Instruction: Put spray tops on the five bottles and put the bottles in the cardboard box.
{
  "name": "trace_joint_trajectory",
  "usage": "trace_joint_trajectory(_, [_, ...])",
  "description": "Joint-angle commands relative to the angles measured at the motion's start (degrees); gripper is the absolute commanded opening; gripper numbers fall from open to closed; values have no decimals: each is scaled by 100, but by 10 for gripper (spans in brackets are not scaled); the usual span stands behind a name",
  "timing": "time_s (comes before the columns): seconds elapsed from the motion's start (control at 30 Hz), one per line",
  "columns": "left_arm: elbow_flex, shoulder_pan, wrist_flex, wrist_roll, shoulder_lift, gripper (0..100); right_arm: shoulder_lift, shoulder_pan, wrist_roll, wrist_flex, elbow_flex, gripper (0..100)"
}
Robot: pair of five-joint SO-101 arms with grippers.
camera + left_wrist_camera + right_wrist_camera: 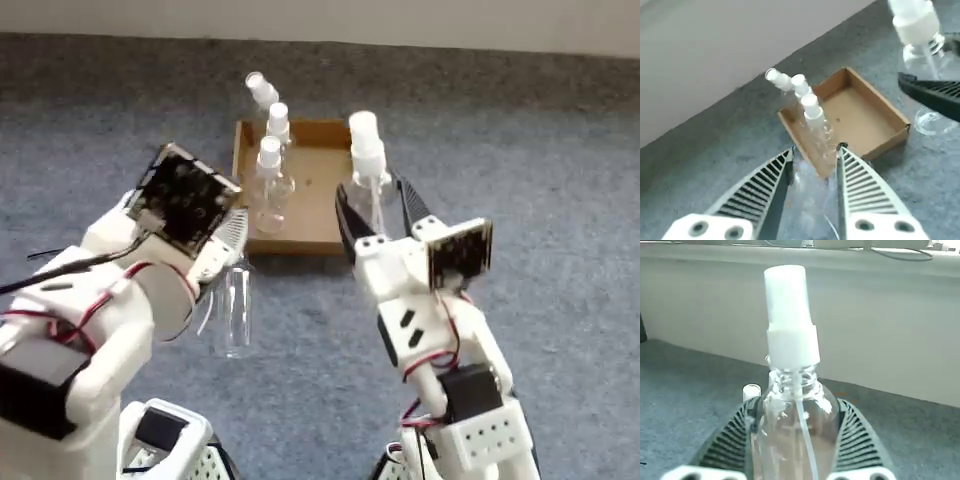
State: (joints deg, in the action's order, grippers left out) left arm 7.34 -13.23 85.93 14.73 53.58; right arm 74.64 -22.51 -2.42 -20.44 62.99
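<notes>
High view: a capped bottle is clamped upright in the right claw above the cardboard box, so lowering and release are judged due; a second bottle is below the left claw.

Grey carpeted surface — open cardboard box flat on it, toward far wall.
</notes>
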Motion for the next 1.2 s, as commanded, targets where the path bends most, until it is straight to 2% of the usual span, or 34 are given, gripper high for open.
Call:
trace_joint_trajectory(0.0, [1288,400,-466,35,848,143,-1473,66,35,110,-1490,5])
trace_joint_trajectory(0.13, [2554,286,-1134,35,1473,178,-2343,-84,44,-13,-2668,5])
trace_joint_trajectory(0.23, [3266,242,-1749,0,1921,258,-2695,-356,44,-734,-3477,5])
trace_joint_trajectory(0.33, [3829,-119,-2321,-9,2308,274,-2985,-681,44,-1376,-4127,5])
trace_joint_trajectory(0.47, [4505,-690,-2927,-352,2589,277,-3169,-1095,44,-1974,-4470,5])
trace_joint_trajectory(0.67, [5437,-523,-4229,-598,2607,274,-3187,-1420,44,-2818,-4523,5])
trace_joint_trajectory(0.9, [5516,22,-4413,-615,2607,274,-3178,-1420,44,-3336,-4523,5])
trace_joint_trajectory(1.17, [5499,233,-4396,-615,2651,274,-3178,-1393,44,-3468,-4523,5])
